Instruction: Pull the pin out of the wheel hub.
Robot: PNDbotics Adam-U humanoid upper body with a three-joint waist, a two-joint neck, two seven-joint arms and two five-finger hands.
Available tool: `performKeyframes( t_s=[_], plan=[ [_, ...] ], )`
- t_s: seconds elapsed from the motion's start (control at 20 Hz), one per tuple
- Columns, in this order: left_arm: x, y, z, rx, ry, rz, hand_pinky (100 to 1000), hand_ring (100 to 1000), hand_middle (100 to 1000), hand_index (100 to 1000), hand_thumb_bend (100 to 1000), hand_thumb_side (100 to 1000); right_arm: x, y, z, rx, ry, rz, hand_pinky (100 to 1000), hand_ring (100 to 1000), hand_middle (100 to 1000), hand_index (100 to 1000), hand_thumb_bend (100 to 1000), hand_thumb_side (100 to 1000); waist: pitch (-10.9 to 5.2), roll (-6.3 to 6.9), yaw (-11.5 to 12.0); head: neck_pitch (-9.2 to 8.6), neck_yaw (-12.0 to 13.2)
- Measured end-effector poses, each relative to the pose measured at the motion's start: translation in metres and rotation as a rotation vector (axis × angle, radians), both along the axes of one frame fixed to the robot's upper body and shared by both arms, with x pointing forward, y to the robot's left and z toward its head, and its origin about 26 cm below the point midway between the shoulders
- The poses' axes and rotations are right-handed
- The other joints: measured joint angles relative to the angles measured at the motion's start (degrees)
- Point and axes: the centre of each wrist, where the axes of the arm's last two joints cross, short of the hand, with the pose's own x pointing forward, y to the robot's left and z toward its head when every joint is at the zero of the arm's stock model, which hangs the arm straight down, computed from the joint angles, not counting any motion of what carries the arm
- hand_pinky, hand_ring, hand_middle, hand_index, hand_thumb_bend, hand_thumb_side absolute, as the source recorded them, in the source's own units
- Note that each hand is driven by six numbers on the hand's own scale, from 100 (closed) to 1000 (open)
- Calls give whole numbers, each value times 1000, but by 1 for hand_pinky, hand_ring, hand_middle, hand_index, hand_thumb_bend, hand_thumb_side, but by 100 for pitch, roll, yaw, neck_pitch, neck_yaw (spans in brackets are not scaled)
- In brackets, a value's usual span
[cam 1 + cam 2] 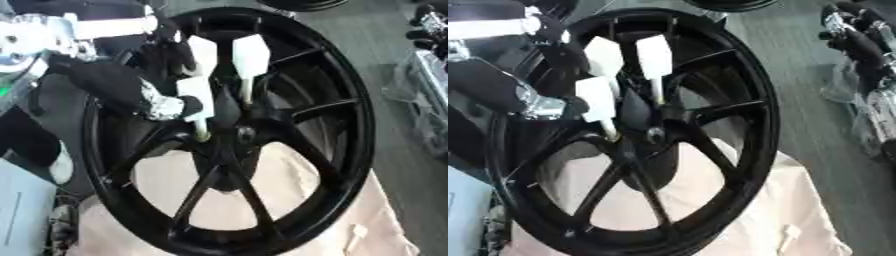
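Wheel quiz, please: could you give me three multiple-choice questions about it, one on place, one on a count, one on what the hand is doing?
1. The wheel lies on:
A. a pale cloth
B. a green mat
C. bare grass

2. White pieces by the hub:
A. one
B. three
C. six

3. The left hand is:
A. resting off the wheel
B. reaching over the spokes to the hub
C. lifting the cloth

Answers:
1 A: the black wheel has pale cloth showing between its spokes.
2 B: three white pieces stand near the hub.
3 B: the left hand is beside the lowest white piece.
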Motion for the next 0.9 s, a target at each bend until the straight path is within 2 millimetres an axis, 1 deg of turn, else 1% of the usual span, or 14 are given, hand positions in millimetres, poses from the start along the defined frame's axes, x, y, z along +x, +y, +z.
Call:
performKeyframes(
  t_s=[0.1,0.4,0.55,0.9],
  plan=[
    [1,-1,-1,0,4,-2,765,624,622,747,398,479,0,0,0,0,0,0,881,770,727,903,195,506,3,-3,-2,-2,1],
    [3,-1,-4,15,9,-4,773,679,702,809,416,483,0,0,0,0,1,0,881,770,726,903,192,507,6,-9,-3,-4,9],
    [4,-2,-5,18,11,-8,773,683,706,812,417,484,0,0,0,0,0,1,881,770,726,903,192,508,9,-9,-4,-46,12],
    [7,-1,-6,27,11,0,772,700,726,821,415,487,1,1,-2,4,0,6,882,770,726,903,188,511,37,-10,-13,-53,30]
  ],
)
